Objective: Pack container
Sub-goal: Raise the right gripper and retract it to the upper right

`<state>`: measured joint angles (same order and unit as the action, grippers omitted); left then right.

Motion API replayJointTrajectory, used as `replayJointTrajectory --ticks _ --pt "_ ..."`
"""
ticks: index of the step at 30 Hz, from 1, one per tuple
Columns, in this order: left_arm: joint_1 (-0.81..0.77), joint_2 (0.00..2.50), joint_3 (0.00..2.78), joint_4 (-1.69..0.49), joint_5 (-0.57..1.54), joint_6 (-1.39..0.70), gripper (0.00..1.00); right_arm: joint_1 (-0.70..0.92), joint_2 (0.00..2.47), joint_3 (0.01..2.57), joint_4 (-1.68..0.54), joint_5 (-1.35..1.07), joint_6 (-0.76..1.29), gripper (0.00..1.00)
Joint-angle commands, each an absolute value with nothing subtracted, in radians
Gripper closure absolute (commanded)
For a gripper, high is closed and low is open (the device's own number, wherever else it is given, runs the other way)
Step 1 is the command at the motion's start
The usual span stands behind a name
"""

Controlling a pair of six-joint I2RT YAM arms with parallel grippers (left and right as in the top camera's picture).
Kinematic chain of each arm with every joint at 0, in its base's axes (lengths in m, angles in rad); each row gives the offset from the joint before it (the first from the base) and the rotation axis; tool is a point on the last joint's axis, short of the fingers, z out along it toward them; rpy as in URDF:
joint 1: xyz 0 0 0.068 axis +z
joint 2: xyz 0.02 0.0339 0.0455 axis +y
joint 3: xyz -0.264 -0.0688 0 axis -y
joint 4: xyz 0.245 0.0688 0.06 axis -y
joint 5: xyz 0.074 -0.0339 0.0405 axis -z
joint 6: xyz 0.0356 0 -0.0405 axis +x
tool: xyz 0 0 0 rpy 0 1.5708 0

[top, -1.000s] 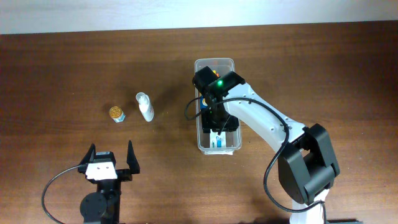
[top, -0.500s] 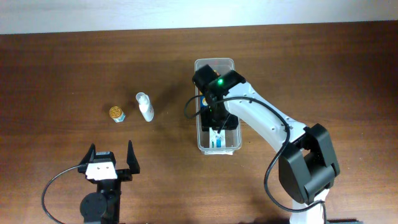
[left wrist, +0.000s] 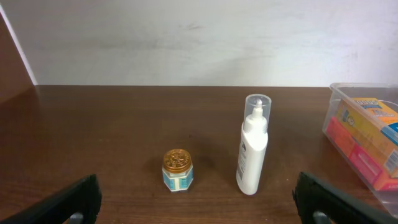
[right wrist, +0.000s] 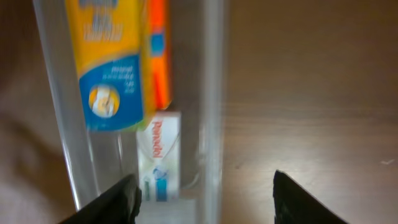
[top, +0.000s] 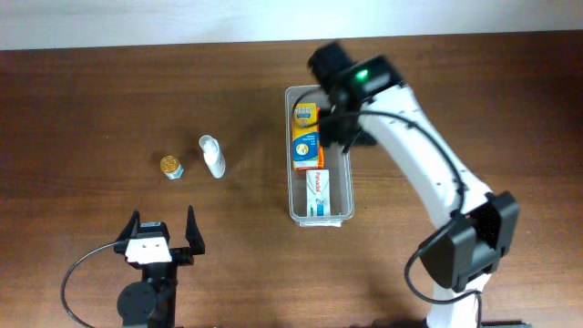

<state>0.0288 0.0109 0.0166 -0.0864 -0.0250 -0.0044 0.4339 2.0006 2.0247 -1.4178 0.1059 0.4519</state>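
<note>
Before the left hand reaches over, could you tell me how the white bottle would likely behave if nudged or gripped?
The white bottle stands tall on a narrow base, so a nudge up high would probably tip it. Its smooth, rounded body may slip in a grip, or roll once down.

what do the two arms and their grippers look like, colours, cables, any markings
Right arm: white tubular links, black joint housings, a lit green light near the wrist, a thin black cable along it. Left arm: round black base joint, white wrist block, looping black cable. Both the left gripper and right gripper have plain black fingers.
</note>
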Motion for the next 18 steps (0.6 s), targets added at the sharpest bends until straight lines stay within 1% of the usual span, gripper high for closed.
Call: replayJointTrajectory --ticks 1,2,4,11,15,18 --pt "0.034 0.005 0.009 -0.084 -0.011 -0.01 0.01 0.331 1.986 2.14 -1.465 0.249 0.403 0.35" --pt "0.034 0.005 0.009 -0.084 -0.011 -0.011 0.01 0.297 1.986 2.151 -1.477 0.255 0.382 0.32" --pt "0.034 0.005 0.009 -0.084 -0.011 -0.01 0.01 0.225 1.986 2.157 -1.496 0.255 0.348 0.21" --pt "0.034 0.005 0.009 -0.084 -0.011 -0.011 0.0 -0.052 1.987 2.156 -1.516 0.255 0.287 0.0" --pt "0.034 0.005 0.009 -0.084 -0.011 -0.01 0.01 -0.187 1.989 2.149 -1.486 0.195 0.288 0.01" --pt "0.034 0.005 0.009 -0.084 -0.011 -0.01 0.01 -0.255 1.992 2.143 -1.461 0.126 0.289 0.02"
